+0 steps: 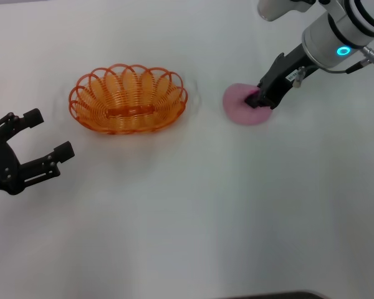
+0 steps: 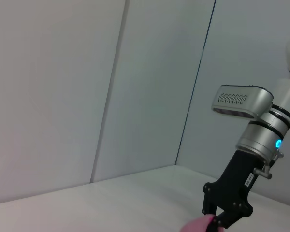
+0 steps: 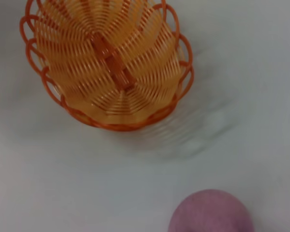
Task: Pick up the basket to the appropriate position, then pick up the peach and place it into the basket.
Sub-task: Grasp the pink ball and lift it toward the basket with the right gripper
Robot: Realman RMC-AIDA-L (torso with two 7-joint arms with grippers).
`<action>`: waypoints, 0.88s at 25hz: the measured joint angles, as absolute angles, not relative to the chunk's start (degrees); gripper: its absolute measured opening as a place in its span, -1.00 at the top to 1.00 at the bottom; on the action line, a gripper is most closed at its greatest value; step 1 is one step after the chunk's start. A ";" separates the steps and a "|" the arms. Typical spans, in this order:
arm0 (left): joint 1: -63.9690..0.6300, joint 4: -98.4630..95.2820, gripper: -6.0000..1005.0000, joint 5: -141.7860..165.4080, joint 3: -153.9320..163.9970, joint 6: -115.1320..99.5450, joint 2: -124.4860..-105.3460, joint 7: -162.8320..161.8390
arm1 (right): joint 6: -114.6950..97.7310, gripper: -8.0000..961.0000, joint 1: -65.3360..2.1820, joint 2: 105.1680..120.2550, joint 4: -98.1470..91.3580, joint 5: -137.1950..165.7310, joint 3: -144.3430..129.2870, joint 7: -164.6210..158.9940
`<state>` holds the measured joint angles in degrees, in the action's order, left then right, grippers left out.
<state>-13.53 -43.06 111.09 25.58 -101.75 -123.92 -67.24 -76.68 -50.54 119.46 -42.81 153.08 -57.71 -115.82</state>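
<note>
The right tool (image 1: 260, 99) sat down on the peach (image 1: 240, 106), its dark body covering the fruit's side away from the basket (image 1: 128, 98), so whether its fingers had closed on the peach could not be told from the head view. The right wrist view showed none of that tool's own fingers; it caught only the top of the peach (image 3: 211, 212), cut off at the picture's edge, with the basket (image 3: 108, 63) beyond it on the white desk (image 3: 48, 179). In the left wrist view the right tool (image 2: 213, 223) appeared far off, its tip and a sliver of the pink peach (image 2: 199, 225) both cut by the frame's edge. The right arm (image 1: 336, 37) reached in from the far side of the desk (image 1: 193, 212), sloping down toward the peach, a blue ring light glowing on its white wrist segment. The peach rested on the desk near the basket, on the basket's right, apart from it and not touching. The basket stood upright and held nothing. The left tool (image 1: 47, 138) hung low over the desk on the basket's left and nearer the robot, well apart from the rim, its two black fingers spread wide and gripping nothing; its arm was cut off by the frame.
</note>
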 joint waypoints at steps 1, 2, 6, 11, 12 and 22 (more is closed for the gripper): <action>-13.53 -43.06 -0.87 111.09 25.57 -101.74 -123.93 -67.23 | -76.77 0.88 -50.54 119.46 -43.01 153.00 -57.57 -115.79; -13.53 -43.07 -0.87 111.09 25.57 -101.72 -123.93 -67.24 | -76.84 0.88 -50.54 119.45 -43.28 152.87 -57.49 -115.77; -13.53 -43.00 -0.87 111.13 25.57 -101.69 -123.92 -67.24 | -79.12 0.88 -50.37 119.38 -46.09 151.37 -57.39 -115.69; -13.26 -42.98 -0.87 111.18 25.57 -101.68 -123.92 -67.23 | -83.94 0.88 -49.63 119.30 -53.27 149.34 -57.18 -116.13; -13.22 -42.98 -0.87 111.19 25.58 -101.68 -123.92 -67.24 | -85.00 0.88 -49.61 119.31 -54.77 149.23 -57.08 -116.41; -13.02 -42.97 -0.87 111.27 25.58 -101.74 -123.92 -67.24 | -93.22 0.88 -49.84 119.53 -65.83 147.24 -56.48 -118.69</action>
<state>-13.02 -42.97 111.27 25.58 -101.74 -123.92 -67.24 -93.22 -49.84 119.53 -65.83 147.24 -56.48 -118.69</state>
